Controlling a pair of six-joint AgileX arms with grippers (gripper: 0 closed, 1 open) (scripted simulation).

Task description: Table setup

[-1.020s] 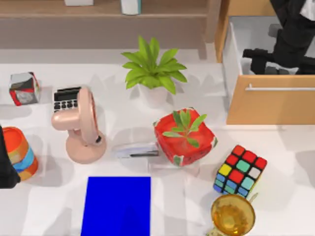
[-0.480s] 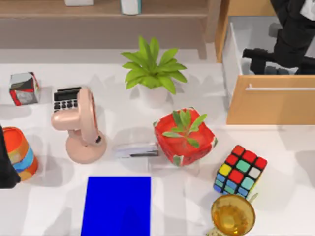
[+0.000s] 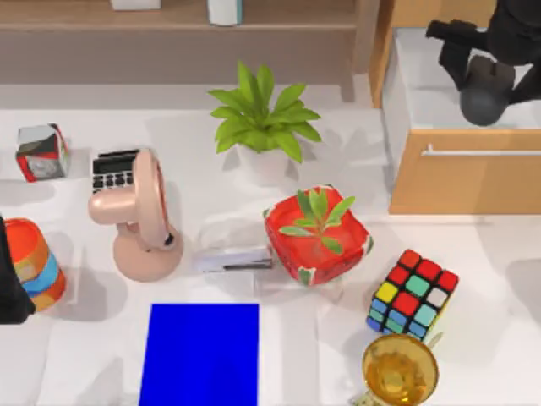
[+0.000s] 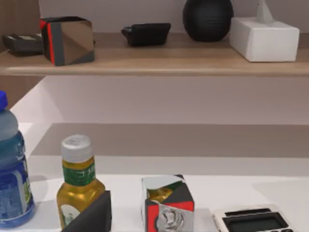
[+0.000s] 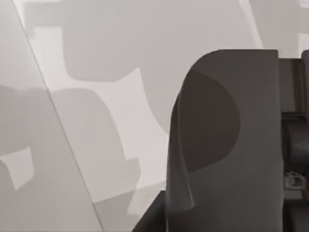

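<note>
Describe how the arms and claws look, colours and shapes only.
Both arms are matte black. The right arm over the open drawer is chunky, with blocky black claw parts holding a rounded dark-grey object; its wrist view shows the smooth dark-grey object close up. The left arm is a plain black shape at the table's left edge. No cables or markings visible.

Bright, even light; soft overlapping shadows on the white table (image 3: 507, 338); mild blur throughout

The amber goblet (image 3: 400, 370) and blue mat (image 3: 203, 353) are cut off by the top view's lower edge.
</note>
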